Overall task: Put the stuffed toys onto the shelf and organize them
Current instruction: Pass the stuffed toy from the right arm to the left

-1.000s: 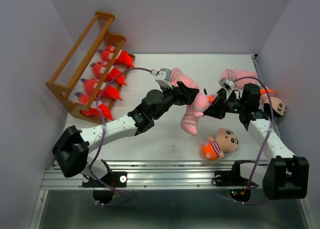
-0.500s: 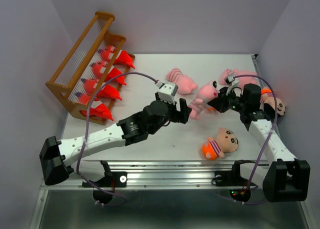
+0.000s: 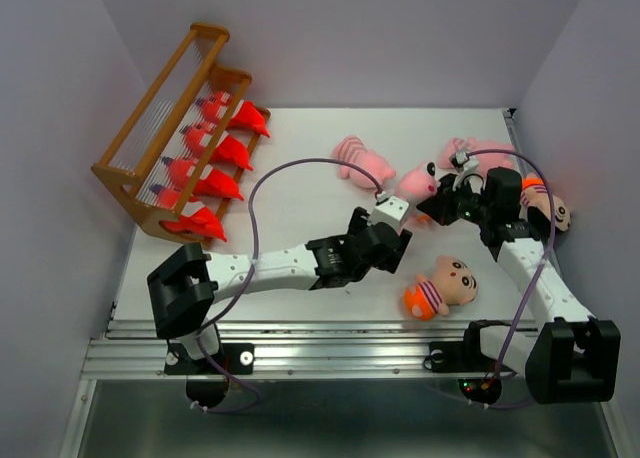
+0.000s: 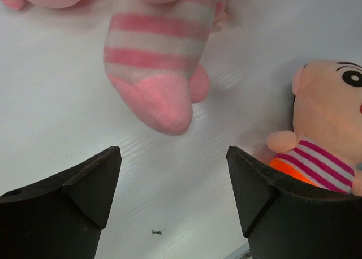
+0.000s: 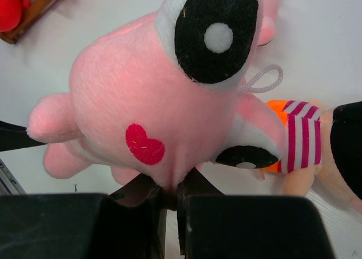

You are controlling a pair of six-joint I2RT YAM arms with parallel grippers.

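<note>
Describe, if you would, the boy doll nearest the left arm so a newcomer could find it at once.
Look at the table's near edge, right of centre. The doll lies there beside the left gripper: tan head, striped shirt, orange bottom. Unlike the other doll, tucked behind the right arm, it lies alone in the open.

White table bears the shelf, a pink pig and a boy doll

I see a lab test cell: blank pale walls boxing a white tabletop fronted by slotted aluminium rail.
</note>
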